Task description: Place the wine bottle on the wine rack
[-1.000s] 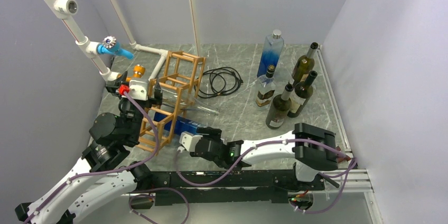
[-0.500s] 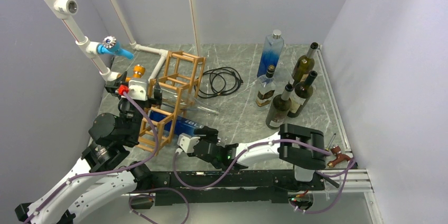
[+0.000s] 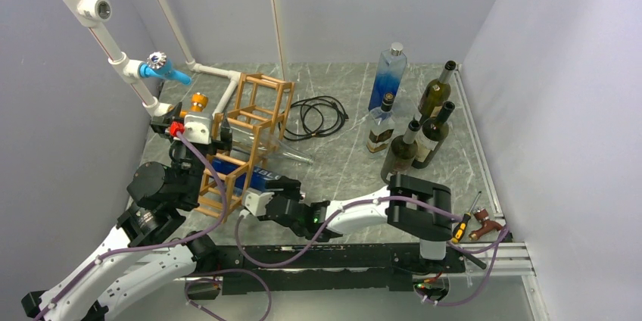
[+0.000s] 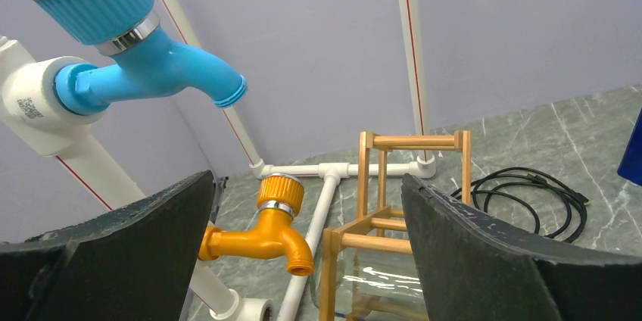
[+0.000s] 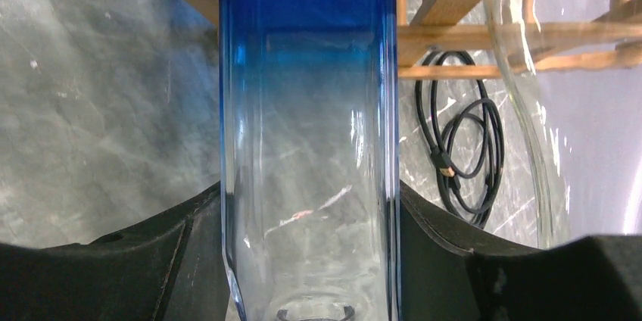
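Wine bottle (image 5: 306,109) slid deeper into wine rack (image 5: 484,33), clamped by right pincer (image 5: 309,207).

The grey marbled counter (image 3: 344,173) carries a wooden wine rack (image 3: 266,79) at far left and a coiled black cable (image 3: 319,116) mid-far. A blue-tinted bottle (image 3: 388,79) and dark wine bottles (image 3: 399,158) stand at far right, and a screwdriver (image 3: 460,224) lies at near right.

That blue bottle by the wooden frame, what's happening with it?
The right gripper is clamped on the blue bottle, which lies on its side, part way into a low cell of the wine rack. A clear bottle lies in a higher cell. The left gripper hangs open beside the rack, holding nothing. More bottles stand at the back right.
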